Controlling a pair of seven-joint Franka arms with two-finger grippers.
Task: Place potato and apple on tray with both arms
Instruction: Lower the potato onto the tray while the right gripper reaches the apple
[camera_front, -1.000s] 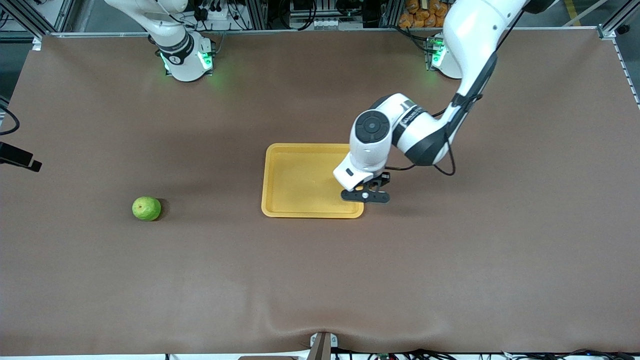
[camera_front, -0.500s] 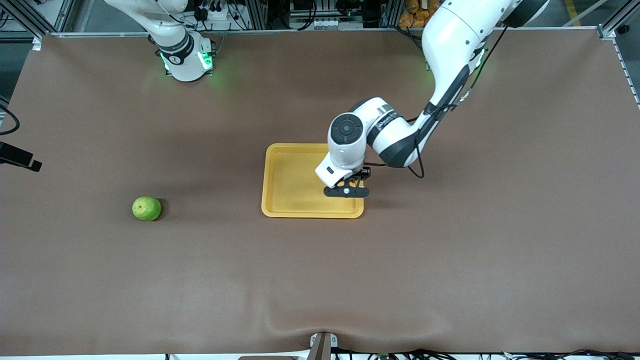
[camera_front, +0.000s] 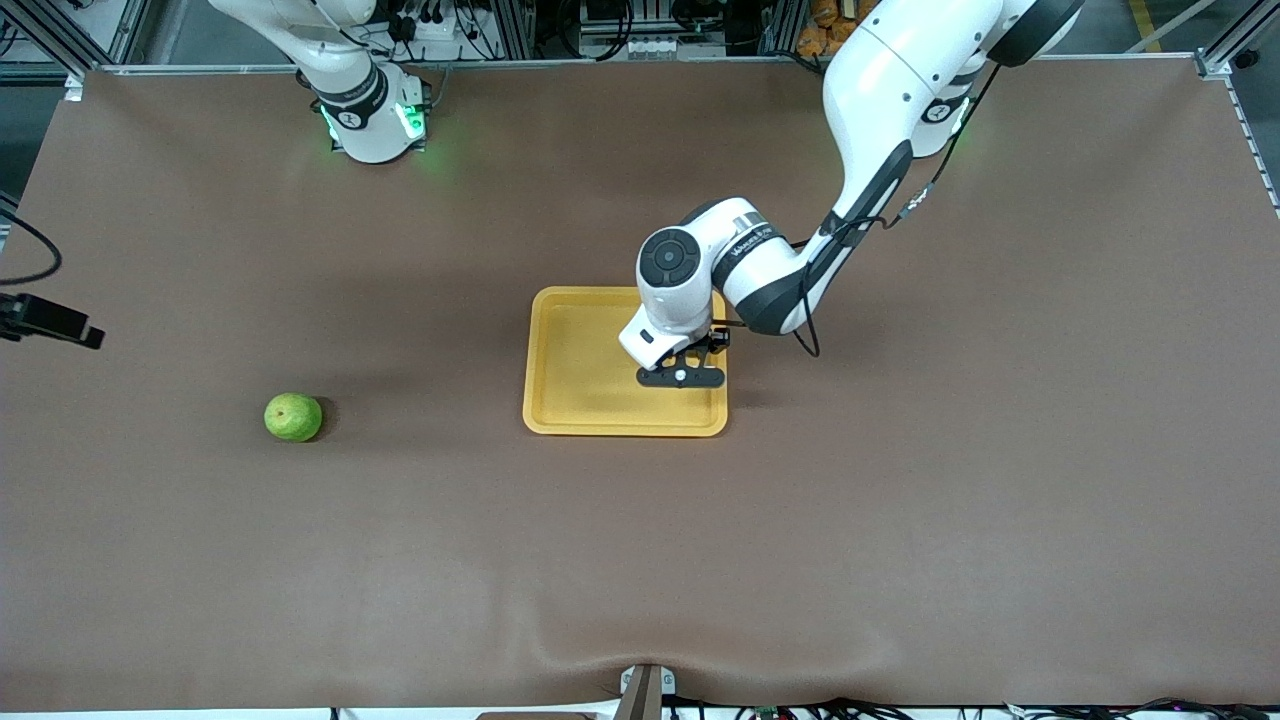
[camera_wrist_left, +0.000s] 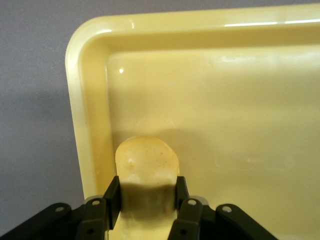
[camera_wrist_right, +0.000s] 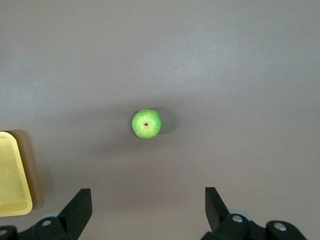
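Yellow and shallow, the tray (camera_front: 585, 380) sits flat near the middle of the brown table (camera_front: 900, 520). The left arm (camera_front: 870, 110) reaches down from its base to the tray, and the left gripper (camera_front: 682, 372) hangs over the part of the tray that is toward the left arm's end of the table. In the left wrist view its two black fingers (camera_wrist_left: 112, 196) are squeezed on the potato (camera_wrist_left: 146, 162), one on each side. The potato is pale yellow-orange with little specks. It is just above the tray floor, close to the rim (camera_wrist_left: 85, 125). I cannot tell if it touches the floor. The green apple (camera_front: 293, 417) lies alone on the table, well apart from the tray, toward the right arm's end. Its stem dimple points up. The right arm (camera_front: 345, 90) waits; only its base part and part of its gripper show in the front view. The right gripper (camera_wrist_right: 149, 212) is high over the table, looking down at the apple, and its fingers are wide apart with nothing between them.
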